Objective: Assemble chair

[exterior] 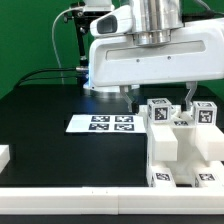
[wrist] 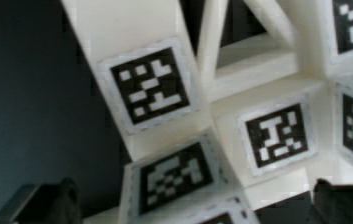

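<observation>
The chair (exterior: 186,146) is a stepped white structure of blocky tagged pieces at the exterior view's right, near the table's front. My gripper (exterior: 160,97) hangs just above its top tagged posts. In the wrist view the chair (wrist: 244,90) fills the frame with several black-and-white tags. My gripper (wrist: 194,206) is open. Its dark fingertips (wrist: 48,203) stand wide apart on either side of a white tagged piece, and I see no contact with it.
The marker board (exterior: 110,124) lies flat on the black table (exterior: 50,140) to the exterior view's left of the chair. A loose white piece (exterior: 4,156) shows at the left edge. A white rail (exterior: 70,192) runs along the front.
</observation>
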